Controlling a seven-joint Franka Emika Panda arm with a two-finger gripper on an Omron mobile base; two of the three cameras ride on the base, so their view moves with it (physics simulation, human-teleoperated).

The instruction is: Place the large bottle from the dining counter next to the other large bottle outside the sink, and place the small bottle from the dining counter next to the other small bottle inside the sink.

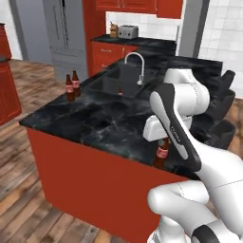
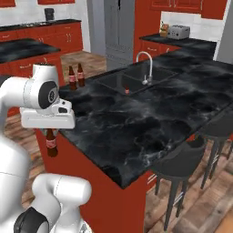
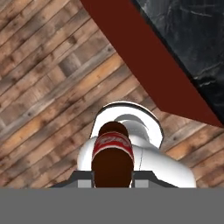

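Beside the dining counter (image 2: 136, 132), over wooden floor, the gripper (image 3: 113, 183) clamps a brown bottle (image 3: 112, 157) upright

Light is even and fairly bright in all three views, flat as rendered scenes are, with no single lamp to trace. The black tabletop (image 1: 95, 118) carries pale veins and a soft sheen rather than hard glare. Shadows are faint; the red panel (image 1: 85, 180) darkens toward the lower frame. Both base views look slightly soft and coarse. The bottle (image 3: 112, 153) at the hand view's bottom looks dark and blurred.
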